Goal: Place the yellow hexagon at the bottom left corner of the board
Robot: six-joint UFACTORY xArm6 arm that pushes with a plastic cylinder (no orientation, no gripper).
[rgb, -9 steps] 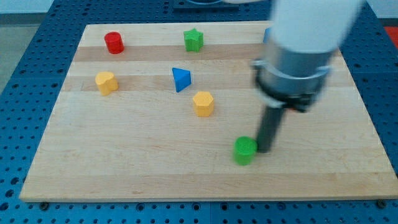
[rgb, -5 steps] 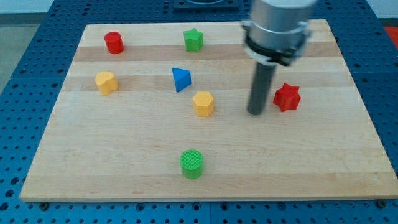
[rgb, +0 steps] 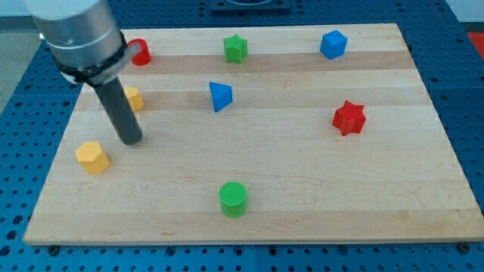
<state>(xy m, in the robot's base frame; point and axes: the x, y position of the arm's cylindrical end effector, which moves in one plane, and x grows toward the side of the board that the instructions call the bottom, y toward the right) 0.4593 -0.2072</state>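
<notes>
A yellow hexagon [rgb: 92,157], a small solid block with flat facets, sits on the wooden board [rgb: 302,189] near its left edge, a little short of the near left corner. My tip [rgb: 131,140] rests on the board just to the right of it and slightly farther back, apart from it; the rod is bare and holds nothing. Behind the rod, partly hidden, is another yellow block [rgb: 133,98]. Farther off lie a red cylinder [rgb: 141,51], blue triangle [rgb: 220,96], green star [rgb: 236,48], blue cube [rgb: 333,44], red star [rgb: 349,118] and green cylinder [rgb: 234,199].
</notes>
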